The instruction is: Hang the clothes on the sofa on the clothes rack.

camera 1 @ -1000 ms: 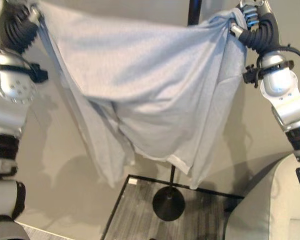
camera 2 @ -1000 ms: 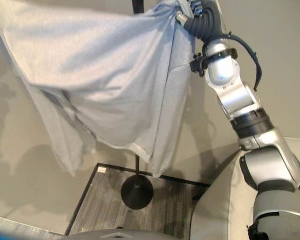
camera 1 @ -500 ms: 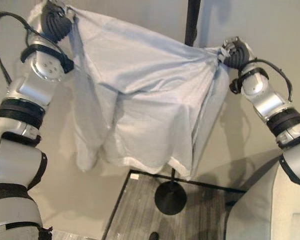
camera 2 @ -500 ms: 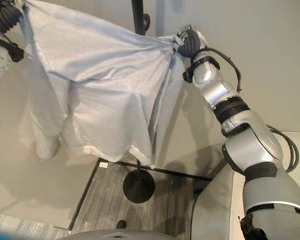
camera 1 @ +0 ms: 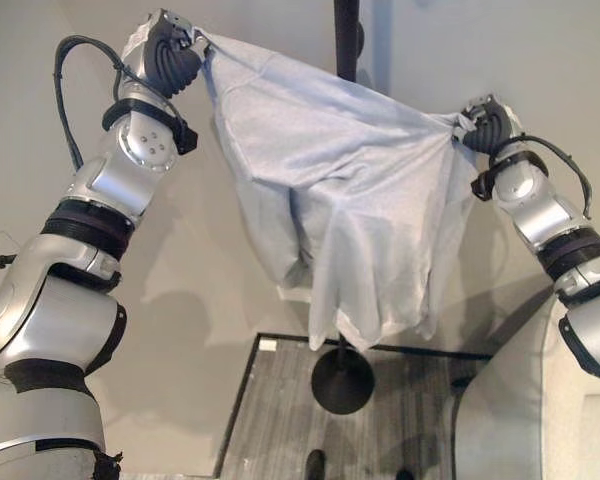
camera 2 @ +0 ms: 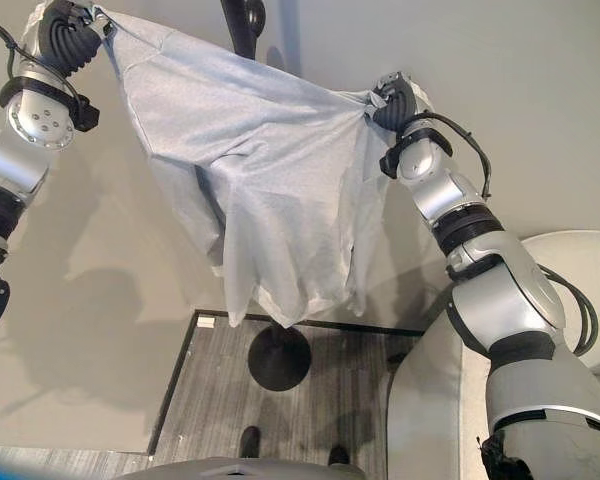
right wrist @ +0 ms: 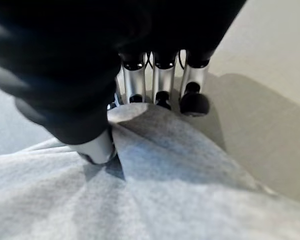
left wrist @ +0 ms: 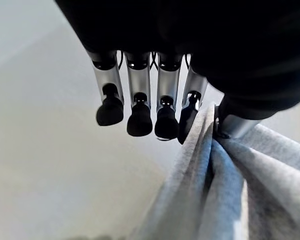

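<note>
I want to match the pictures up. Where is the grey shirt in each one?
Left eye view: grey shirt stretched across the middle, before the black rack pole.
Right eye view: middle left.
Left wrist view: beside the thumb.
Right wrist view: under the fingers.
Shared landmark: the pole.

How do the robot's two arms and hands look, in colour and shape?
Both arms are silver-grey rounded segments joined by dark bands. Each wrist wears a dark ribbed cover, seen at the left hand and the right hand. The fingers are silver bars ending in rounded dark tips, set in a row, with the thumb apart from them.
</note>
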